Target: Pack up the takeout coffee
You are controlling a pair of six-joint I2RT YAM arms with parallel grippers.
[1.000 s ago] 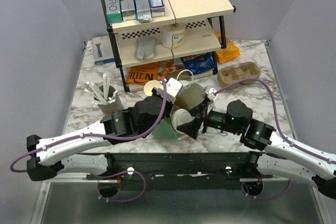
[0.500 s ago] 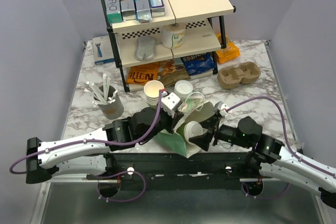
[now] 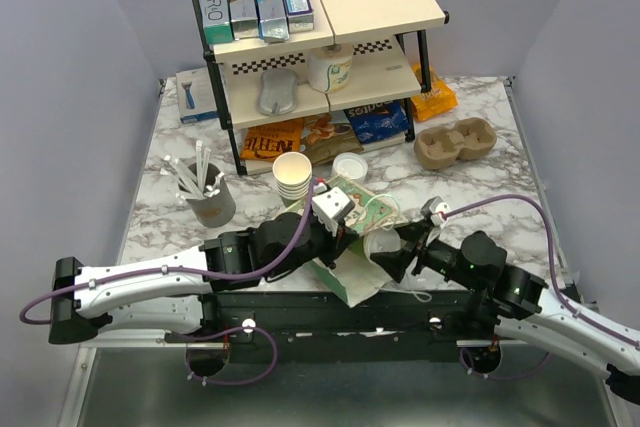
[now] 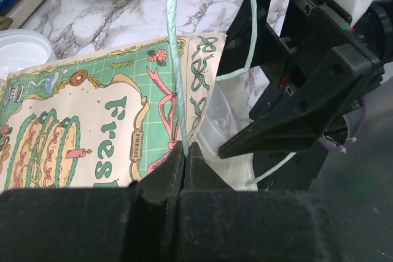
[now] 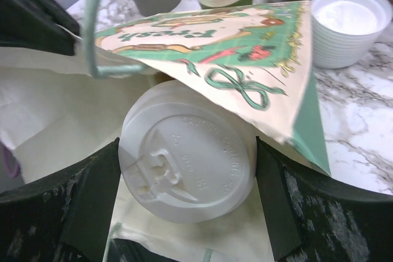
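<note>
Mostly hidden: white-lidded paper cup (image 5: 187, 170) inside green printed paper bag (image 4: 92, 133); right hand (image 5: 187, 151) clamps it, left hand (image 4: 186, 154) pinches mint handle (image 4: 174, 59).

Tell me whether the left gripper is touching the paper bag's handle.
Touching. The left wrist view shows the left gripper with its fingers pressed shut on the pale green handle of the paper bag, no gap.

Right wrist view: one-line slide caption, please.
Right hand holds the lidded takeout coffee at the mouth of the green-printed paper bag, lid facing the camera.
</note>
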